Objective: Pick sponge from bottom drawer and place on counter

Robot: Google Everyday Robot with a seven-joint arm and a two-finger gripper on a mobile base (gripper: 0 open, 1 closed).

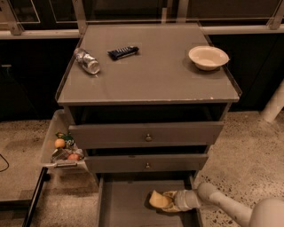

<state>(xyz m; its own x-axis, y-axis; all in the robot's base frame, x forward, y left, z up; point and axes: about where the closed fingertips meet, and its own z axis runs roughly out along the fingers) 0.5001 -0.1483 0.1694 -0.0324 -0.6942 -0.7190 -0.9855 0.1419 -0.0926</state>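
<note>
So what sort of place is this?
Probably a robot test area in an office or lab: a standalone grey drawer cabinet on speckled stone floor, glass panels behind, a side bin of snacks. The gripper is down in the open bottom drawer at the pale yellow sponge.

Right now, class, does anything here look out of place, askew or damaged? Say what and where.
A bottle lies toppled at the left of the counter, whose front rim is chipped near its right end. The gripper is in the bottom drawer at the sponge.

No readable text, labels or numbers.
Nothing legible on the dark wrapper point(123, 52), the bottle point(87, 61) or the worktop point(151, 84); gripper point(166, 200) low in the bottom drawer point(124, 204).
</note>
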